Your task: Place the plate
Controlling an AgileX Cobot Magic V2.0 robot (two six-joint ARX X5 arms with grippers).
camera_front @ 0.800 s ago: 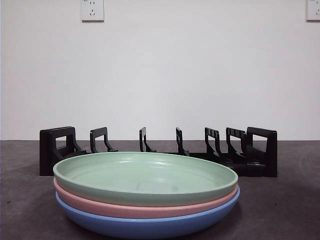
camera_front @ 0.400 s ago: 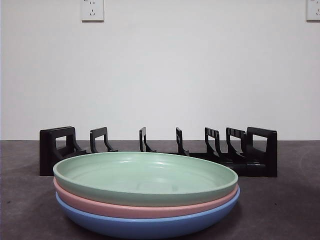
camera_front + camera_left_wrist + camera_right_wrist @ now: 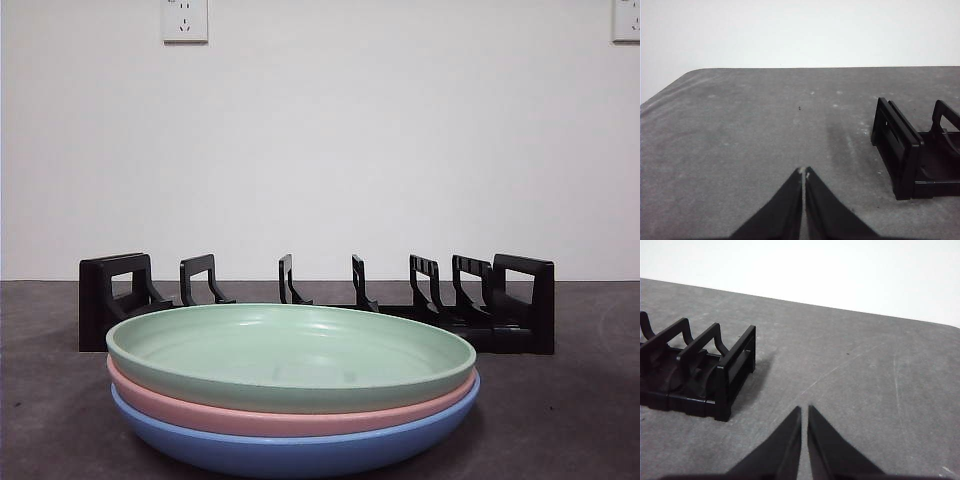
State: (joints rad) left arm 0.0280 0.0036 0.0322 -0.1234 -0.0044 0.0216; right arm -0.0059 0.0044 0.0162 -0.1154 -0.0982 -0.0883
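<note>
Green plate (image 3: 290, 350) tops pink plate (image 3: 280, 418), blue plate (image 3: 300, 448); black rack (image 3: 320, 305) behind, toward surface's (image 3: 740, 150) far edge. Looks rigid, smooth, slippery: pinch rim. Left end effector (image 3: 803, 175), right end effector (image 3: 804, 412) closed, empty.

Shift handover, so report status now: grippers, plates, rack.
Left gripper shut, right gripper shut, both empty over bare table. Green, pink, blue plate stack untouched. Black slotted plastic rack behind it, slots empty.

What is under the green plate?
A pink plate lies right under the green plate, and a blue plate sits at the bottom. Only their rims show; their insides are covered.
</note>
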